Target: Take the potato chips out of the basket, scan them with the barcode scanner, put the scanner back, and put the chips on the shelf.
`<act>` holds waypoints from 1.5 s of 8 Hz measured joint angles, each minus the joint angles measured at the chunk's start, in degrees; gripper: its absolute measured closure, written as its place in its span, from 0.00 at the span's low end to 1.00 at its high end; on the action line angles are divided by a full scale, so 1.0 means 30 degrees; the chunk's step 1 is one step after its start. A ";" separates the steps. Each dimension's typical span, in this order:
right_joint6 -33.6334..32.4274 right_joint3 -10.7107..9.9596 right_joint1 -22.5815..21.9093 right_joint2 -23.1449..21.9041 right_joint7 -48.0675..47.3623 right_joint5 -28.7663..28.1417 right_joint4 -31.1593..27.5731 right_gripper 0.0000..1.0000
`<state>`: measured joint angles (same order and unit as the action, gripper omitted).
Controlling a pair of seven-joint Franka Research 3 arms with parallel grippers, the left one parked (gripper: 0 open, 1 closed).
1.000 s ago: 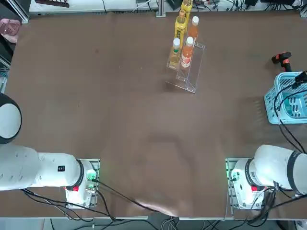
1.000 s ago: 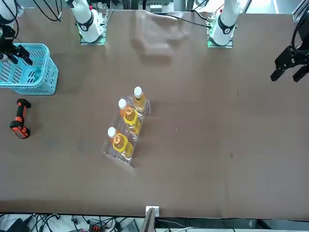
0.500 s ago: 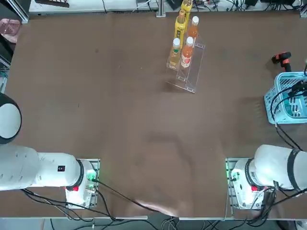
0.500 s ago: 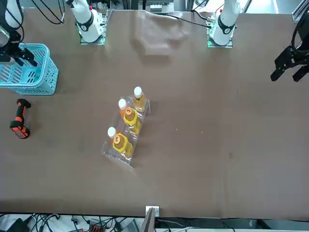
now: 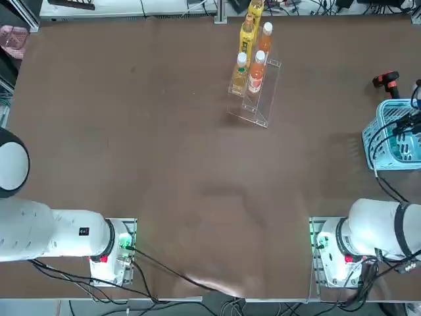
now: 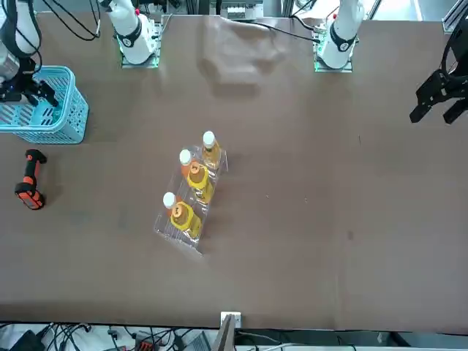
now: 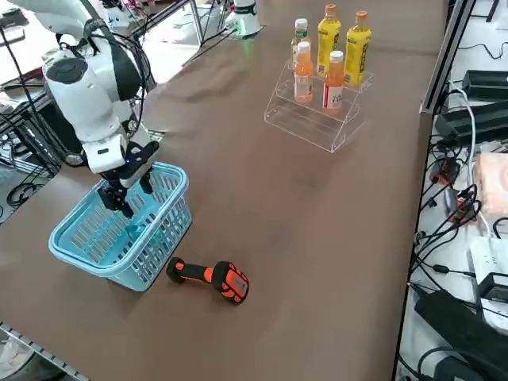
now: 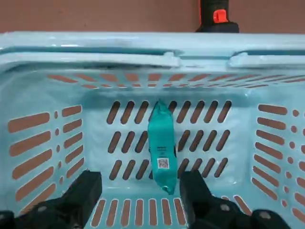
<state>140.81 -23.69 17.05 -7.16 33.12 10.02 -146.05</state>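
Note:
The potato chips (image 8: 161, 148), a slim teal packet with a small code square, lie on the floor of the light-blue basket (image 8: 95, 58). My right gripper (image 8: 143, 193) hangs open just above the basket's inside, one finger on each side of the packet's near end, touching nothing. From the side, the gripper (image 7: 127, 194) sits over the basket (image 7: 159, 238) at rim height. The black and orange barcode scanner (image 7: 210, 278) lies on the table just outside the basket. The clear stepped shelf (image 7: 305, 119) stands farther along the table.
Several orange and yellow bottles (image 7: 333, 79) fill the shelf's steps. In the top view the basket (image 5: 371, 141) and scanner (image 5: 387, 79) sit near the table's right edge, the shelf (image 5: 260, 105) at the far middle. Cables trail from my right arm over the basket.
My right gripper has shifted a little over the basket and dropped slightly toward its inside. Its fingers stay open. Packet, scanner and shelf have not moved.

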 joint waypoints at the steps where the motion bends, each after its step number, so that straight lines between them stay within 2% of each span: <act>1: 0.0211 -0.0035 0.0013 0.0419 0.0072 0.0000 0.0002 0.00; 10: 0.0942 -0.0159 0.1080 0.1766 0.1460 0.0000 -0.0172 0.00; 11: 0.0978 -0.0142 0.0938 0.1824 0.1534 0.0014 0.0140 0.00; 12: 0.0699 -0.0055 0.0490 0.2114 0.1544 0.0006 0.1363 0.00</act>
<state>142.91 -23.86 18.51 -0.82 37.75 10.04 -141.96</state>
